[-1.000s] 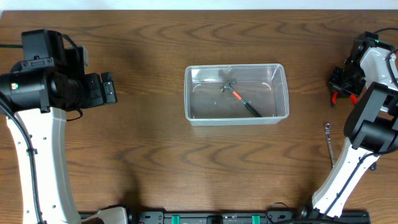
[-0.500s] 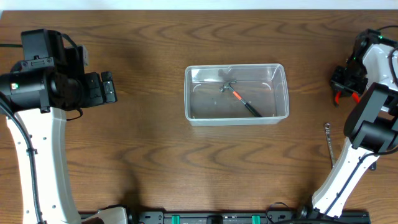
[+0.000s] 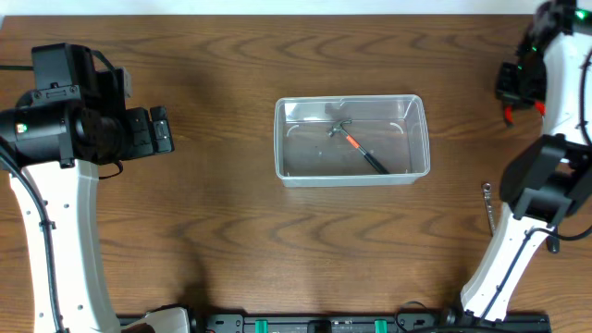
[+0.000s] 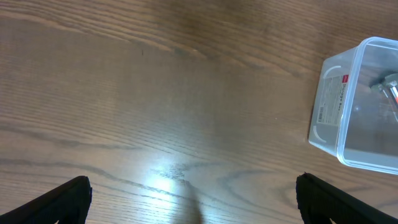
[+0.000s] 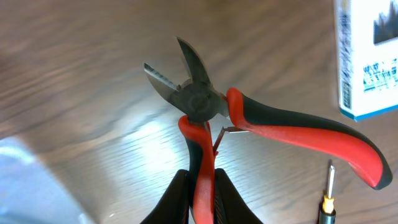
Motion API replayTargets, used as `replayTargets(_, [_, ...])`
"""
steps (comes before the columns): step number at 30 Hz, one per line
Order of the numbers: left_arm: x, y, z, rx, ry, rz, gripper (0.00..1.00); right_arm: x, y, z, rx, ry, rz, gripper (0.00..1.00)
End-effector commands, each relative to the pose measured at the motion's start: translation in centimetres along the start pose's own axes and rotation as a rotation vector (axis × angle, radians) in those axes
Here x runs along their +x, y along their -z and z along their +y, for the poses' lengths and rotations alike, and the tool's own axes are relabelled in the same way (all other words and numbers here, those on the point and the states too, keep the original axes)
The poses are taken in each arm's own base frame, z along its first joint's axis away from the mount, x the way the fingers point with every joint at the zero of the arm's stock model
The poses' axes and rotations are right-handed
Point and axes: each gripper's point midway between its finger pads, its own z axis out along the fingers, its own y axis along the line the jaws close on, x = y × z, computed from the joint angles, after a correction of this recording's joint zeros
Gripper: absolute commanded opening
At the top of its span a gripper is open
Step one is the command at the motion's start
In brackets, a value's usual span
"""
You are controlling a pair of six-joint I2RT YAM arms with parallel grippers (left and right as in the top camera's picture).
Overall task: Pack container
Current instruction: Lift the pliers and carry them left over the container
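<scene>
The clear plastic container (image 3: 352, 140) sits mid-table and holds a small hammer (image 3: 357, 146) with an orange and black handle. It also shows at the right edge of the left wrist view (image 4: 357, 118). My right gripper (image 5: 202, 193) is shut on one handle of red and black cutting pliers (image 5: 249, 118) and holds them above the table at the far right (image 3: 514, 88). The pliers' jaws are spread. My left gripper (image 4: 193, 196) is open and empty at the left, well away from the container.
A small screwdriver (image 3: 488, 211) lies on the table at the right, its tip also in the right wrist view (image 5: 328, 202). A blue and white box (image 5: 368, 56) lies near the pliers.
My right arm has lifted and moved toward the far edge with the pliers. The left arm and the container have not moved.
</scene>
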Motion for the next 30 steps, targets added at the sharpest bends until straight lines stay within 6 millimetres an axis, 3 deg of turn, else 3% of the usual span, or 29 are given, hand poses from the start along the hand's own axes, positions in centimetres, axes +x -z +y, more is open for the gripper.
replayTargets(1, [-0.4, 0.4, 0.2, -0.010, 0.004, -0.015, 0.98, -0.2, 2.6, 4.2, -0.029, 0.166, -0.056, 0.07])
replayTargets(7, [-0.4, 0.4, 0.2, -0.010, 0.004, -0.015, 0.98, 2.1, 6.2, 10.9, -0.065, 0.414, -0.105, 0.08])
replayTargets(14, [-0.4, 0.4, 0.2, -0.010, 0.004, -0.015, 0.98, 6.9, 9.4, 18.6, -0.096, 0.701, -0.136, 0.08])
replayTargets(17, [-0.4, 0.4, 0.2, -0.010, 0.004, -0.015, 0.98, 8.7, 9.7, 21.5, -0.102, 0.813, -0.141, 0.09])
replayTargets(23, [-0.4, 0.4, 0.2, -0.010, 0.004, -0.015, 0.98, 12.3, 9.1, 25.4, -0.102, 0.986, -0.109, 0.10])
replayTargets(30, [-0.4, 0.4, 0.2, -0.010, 0.004, -0.015, 0.98, 15.1, 6.6, 27.0, -0.089, 1.075, -0.030, 0.10])
